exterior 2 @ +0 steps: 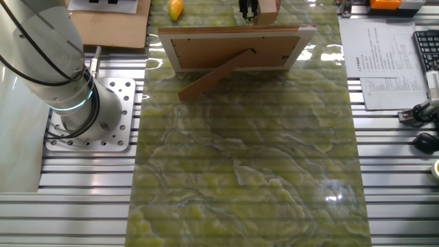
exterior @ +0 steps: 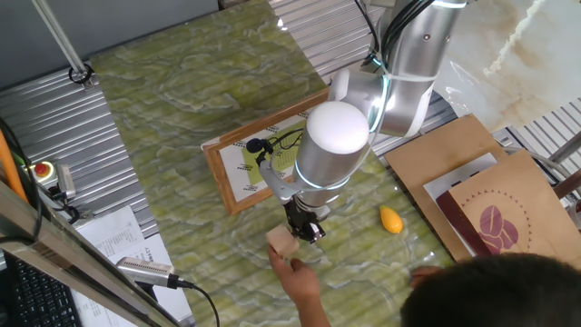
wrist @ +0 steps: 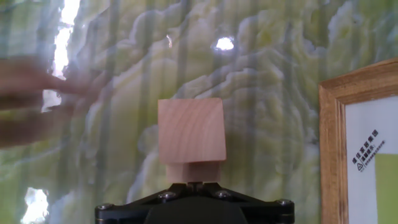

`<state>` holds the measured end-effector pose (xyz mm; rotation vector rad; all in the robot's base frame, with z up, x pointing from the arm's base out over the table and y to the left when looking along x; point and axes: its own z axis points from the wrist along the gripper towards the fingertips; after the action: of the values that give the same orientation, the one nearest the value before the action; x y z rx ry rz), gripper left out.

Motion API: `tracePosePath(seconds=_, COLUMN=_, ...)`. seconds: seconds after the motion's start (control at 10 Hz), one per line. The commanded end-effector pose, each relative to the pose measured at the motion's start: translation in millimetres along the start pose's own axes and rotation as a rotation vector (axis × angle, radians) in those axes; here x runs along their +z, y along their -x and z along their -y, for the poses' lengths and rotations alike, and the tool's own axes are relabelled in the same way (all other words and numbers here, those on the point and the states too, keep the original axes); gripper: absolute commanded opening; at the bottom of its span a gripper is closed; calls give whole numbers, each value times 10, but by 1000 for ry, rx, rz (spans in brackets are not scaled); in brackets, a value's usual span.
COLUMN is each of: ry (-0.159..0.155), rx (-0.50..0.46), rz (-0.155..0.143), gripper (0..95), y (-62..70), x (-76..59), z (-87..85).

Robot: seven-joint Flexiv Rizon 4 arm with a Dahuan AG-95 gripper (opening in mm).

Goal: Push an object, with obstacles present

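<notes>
Block (wrist: 191,138) sat directly ahead of claw (wrist: 194,184), touching its tip; fingers seemed together; frame (wrist: 348,149) off to claw's right side

In the other fixed view the top edge cuts off the gripper (exterior 2: 247,9), the wooden block (exterior 2: 268,9) and the teardrop piece (exterior 2: 176,8), and the picture frame (exterior 2: 233,48) shows only its back and stand. In the hand view a person's hand (wrist: 43,102) is a blur at the left edge, the frame (wrist: 360,149) is cropped at the right, and the fingertips are too hidden behind the block (wrist: 190,138) to tell their gap
</notes>
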<state>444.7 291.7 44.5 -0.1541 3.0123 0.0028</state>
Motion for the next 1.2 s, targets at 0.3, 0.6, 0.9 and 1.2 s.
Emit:
tracePosePath(seconds=0.3, ry=-3, rx=8, rz=14, gripper=0, y=-69, x=8, z=-13)
tracePosePath(seconds=0.6, ry=-4, rx=16, rz=22, gripper=0, y=-59, x=9, z=-14)
tracePosePath(seconds=0.9, ry=-4, rx=23, rz=31, gripper=0, y=-1, x=10, z=-6)
tracePosePath(seconds=1.2, ry=-5, rx=30, rz=32, gripper=0, y=84, x=23, z=11)
